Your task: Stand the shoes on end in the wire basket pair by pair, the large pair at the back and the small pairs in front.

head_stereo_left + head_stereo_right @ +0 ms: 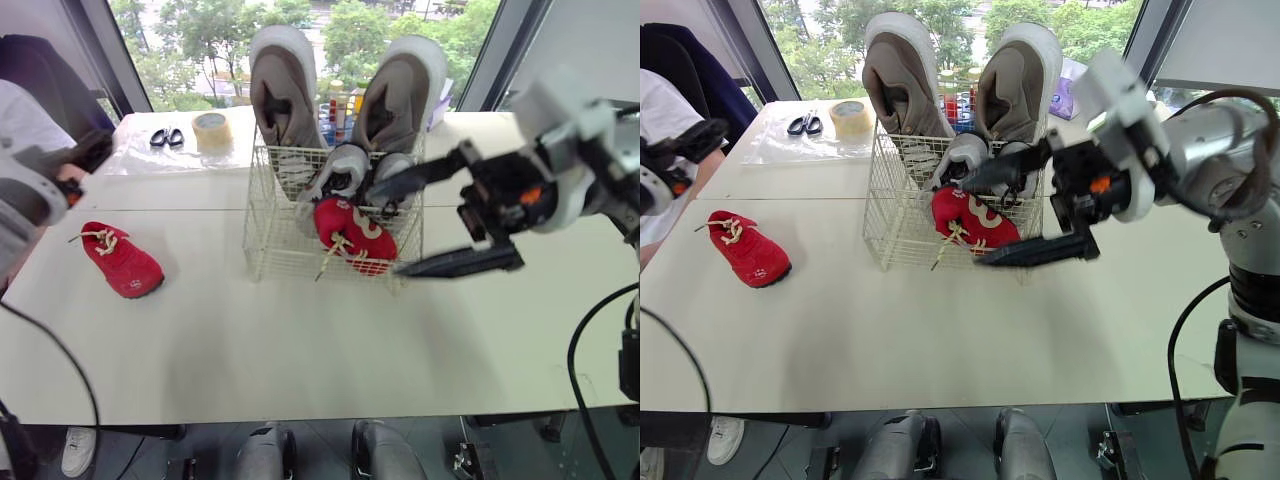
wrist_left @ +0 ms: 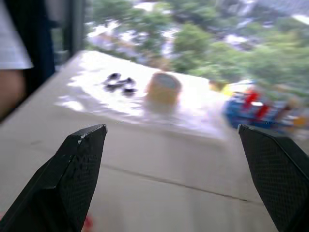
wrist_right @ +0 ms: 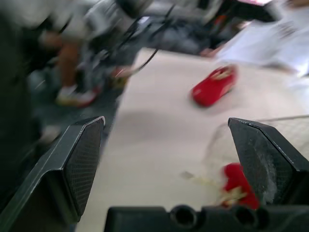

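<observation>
Left eye view: the wire basket (image 1: 262, 235) is seen in the middle of the white table (image 1: 300, 350), toward the far edge. A wide bare stretch of table is found between it and the near edge. The large beige pair (image 1: 283, 95) is stood on end at the back of the basket. A grey pair (image 1: 345, 165) is placed in front of it, and one red shoe (image 1: 358, 238) at the front wall. The second red shoe (image 1: 122, 262) is laid on its sole at the left part of the table, well apart from the basket.

The right gripper (image 1: 386, 232) is held wide open at the front right of the basket, with nothing grasped. The red shoe in the basket is seen just left of its fingertips. The left gripper (image 2: 171, 128) is also spread open and empty above the table. Scissors (image 1: 166, 137) and a tape roll (image 1: 211, 130) are seen near the far edge.
</observation>
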You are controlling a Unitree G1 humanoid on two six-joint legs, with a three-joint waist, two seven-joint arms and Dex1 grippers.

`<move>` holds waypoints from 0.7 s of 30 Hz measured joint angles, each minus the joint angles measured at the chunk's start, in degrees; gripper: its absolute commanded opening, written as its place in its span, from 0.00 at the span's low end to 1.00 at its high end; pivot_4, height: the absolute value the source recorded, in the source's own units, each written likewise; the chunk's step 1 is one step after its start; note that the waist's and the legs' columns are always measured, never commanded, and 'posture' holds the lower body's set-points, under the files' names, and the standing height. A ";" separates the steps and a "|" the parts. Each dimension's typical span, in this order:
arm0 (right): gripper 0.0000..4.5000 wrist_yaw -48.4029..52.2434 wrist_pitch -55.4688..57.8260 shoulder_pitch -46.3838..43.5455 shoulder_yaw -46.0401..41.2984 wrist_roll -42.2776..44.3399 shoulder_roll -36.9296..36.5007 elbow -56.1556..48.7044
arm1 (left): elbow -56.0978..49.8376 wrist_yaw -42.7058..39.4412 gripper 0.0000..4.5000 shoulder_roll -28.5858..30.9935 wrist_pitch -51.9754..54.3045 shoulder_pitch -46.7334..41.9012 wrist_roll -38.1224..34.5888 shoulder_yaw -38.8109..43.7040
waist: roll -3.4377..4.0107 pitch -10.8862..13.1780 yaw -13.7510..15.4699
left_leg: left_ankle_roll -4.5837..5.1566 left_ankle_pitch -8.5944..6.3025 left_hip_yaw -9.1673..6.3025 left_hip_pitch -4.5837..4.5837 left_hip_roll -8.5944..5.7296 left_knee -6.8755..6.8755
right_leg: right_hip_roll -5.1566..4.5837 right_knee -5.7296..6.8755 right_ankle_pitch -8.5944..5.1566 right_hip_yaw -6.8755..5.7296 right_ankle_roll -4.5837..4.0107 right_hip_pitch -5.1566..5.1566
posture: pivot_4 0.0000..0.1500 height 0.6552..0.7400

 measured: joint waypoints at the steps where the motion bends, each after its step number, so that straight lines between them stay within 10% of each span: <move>1: 0.99 1.87 -1.19 -0.13 1.01 -1.38 -0.03 0.71 | 2.79 3.70 1.00 0.29 2.29 -0.37 0.62 0.06 | 0.00 0.00 0.02 | -0.02 0.01 0.00 0.01 0.00 0.00 | 0.00 0.01 0.00 0.00 0.00 0.00 | 1.00 1.00; 16: 0.99 3.53 -7.05 1.49 3.99 -9.79 2.37 3.18 | 27.77 7.17 1.00 -7.16 12.11 -11.89 9.64 -0.73 | -0.33 0.02 0.14 | -0.56 0.30 0.05 -0.02 0.00 0.00 | -0.01 0.13 0.03 -0.04 0.00 -0.07 | 1.00 1.00; 21: 1.00 0.44 -5.35 2.67 1.82 -9.06 2.48 1.58 | 42.63 -4.27 0.59 -7.06 10.45 -19.09 23.12 -9.04 | -0.43 -0.01 0.12 | -0.55 0.30 0.24 -0.05 -0.12 0.00 | 0.00 0.11 0.03 -0.09 0.01 -0.08 | 1.00 1.00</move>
